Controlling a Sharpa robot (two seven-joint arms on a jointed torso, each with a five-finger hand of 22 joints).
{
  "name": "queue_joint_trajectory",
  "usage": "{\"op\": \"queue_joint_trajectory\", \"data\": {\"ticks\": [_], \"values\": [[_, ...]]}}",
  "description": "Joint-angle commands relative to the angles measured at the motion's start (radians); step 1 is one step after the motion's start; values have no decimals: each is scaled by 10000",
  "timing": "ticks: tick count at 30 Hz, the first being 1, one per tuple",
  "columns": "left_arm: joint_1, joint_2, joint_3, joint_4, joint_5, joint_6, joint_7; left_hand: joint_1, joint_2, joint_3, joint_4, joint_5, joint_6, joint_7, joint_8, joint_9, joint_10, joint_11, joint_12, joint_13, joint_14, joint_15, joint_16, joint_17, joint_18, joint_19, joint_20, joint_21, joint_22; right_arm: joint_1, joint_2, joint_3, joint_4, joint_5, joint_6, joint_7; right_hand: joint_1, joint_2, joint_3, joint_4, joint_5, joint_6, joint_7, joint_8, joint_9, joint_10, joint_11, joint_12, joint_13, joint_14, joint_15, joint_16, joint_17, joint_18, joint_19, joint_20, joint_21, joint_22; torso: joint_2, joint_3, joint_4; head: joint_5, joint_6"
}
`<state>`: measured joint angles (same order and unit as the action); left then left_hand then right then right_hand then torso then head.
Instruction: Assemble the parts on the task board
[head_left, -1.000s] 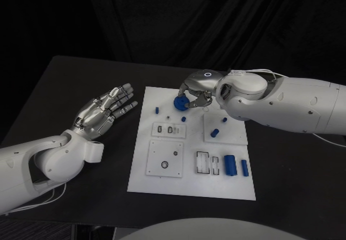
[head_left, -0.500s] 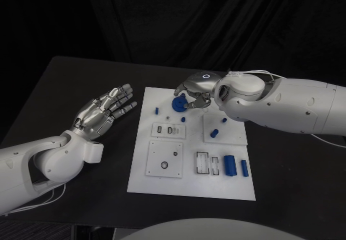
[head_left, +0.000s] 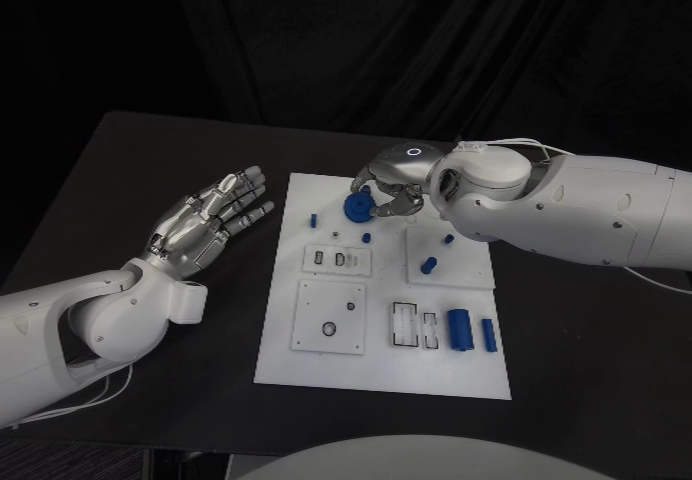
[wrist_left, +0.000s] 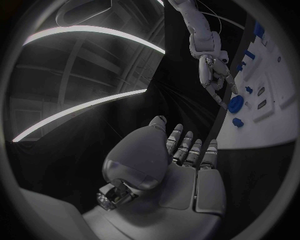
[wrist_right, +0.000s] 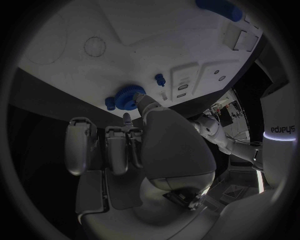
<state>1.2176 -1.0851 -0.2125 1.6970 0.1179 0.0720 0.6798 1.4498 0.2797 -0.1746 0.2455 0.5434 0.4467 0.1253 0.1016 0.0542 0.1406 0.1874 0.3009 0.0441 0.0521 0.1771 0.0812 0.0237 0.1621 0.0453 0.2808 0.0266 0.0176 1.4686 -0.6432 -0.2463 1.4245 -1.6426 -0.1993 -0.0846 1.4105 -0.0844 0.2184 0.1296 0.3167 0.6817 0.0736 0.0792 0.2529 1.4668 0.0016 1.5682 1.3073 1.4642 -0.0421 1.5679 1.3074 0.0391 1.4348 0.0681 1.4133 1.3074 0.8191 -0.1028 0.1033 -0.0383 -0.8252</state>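
Right hand (head_left: 392, 187) fingers pinch blue gear (head_left: 358, 205) above task board (head_left: 378, 365) | left hand (head_left: 211, 222) fingers spread, empty

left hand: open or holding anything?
Open. The left hand hovers beside the task board, fingers spread, nothing in it.

Bare black surface (head_left: 159, 160) lies open at 9 o'clock of the task board (head_left: 361, 365); small blue pegs (head_left: 428, 265) stand mid-board, and the right hand (head_left: 387, 190) blocks its 12 o'clock edge.
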Motion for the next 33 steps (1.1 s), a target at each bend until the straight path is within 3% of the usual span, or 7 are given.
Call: {"op": "queue_joint_trajectory", "data": {"ticks": [1,16,30,33], "values": [[11,-3,6,14,-26,146,379,69,-8,68,-6,34,28,29,15,13,27,62,4,11,21,55,61,9,152,-11,73,40,14,-27,-59,4,12,-64,29,-148,-53,16,-48,28,-22,187,16,76,0,1040,-31,26,2635,1066,-43,29,2634,75,-47,-7,-38,1972,-1,-11,-3,26,1],[10,0,6,-11,-26,163,365,73,-8,78,-13,37,30,36,15,13,26,66,10,11,23,60,68,10,149,-3,75,46,17,-83,-290,2,21,-64,493,-410,-351,103,-101,233,98,1619,331,534,-35,1040,217,26,2635,1066,151,29,2634,120,-165,157,-275,1938,-5,-4,-11,26,7],[8,-45,6,-9,-26,189,363,73,-8,78,-13,37,30,36,15,13,26,66,10,11,23,60,68,10,149,-3,75,46,17,-108,-834,2,200,-64,-424,-248,-374,124,-123,211,76,2658,272,934,231,1040,193,26,2635,1066,148,29,2634,110,-94,186,-259,1967,3,-4,-12,83,2],[8,-88,6,17,-26,163,365,77,-5,89,-19,43,23,40,14,12,25,71,12,10,23,63,70,9,146,-4,76,45,15,-53,-1219,3,479,-64,-824,-179,-431,105,-167,250,-12,2684,259,933,261,1040,179,26,2635,1066,135,29,2634,101,-59,175,-226,1981,6,0,-6,70,87]]}}
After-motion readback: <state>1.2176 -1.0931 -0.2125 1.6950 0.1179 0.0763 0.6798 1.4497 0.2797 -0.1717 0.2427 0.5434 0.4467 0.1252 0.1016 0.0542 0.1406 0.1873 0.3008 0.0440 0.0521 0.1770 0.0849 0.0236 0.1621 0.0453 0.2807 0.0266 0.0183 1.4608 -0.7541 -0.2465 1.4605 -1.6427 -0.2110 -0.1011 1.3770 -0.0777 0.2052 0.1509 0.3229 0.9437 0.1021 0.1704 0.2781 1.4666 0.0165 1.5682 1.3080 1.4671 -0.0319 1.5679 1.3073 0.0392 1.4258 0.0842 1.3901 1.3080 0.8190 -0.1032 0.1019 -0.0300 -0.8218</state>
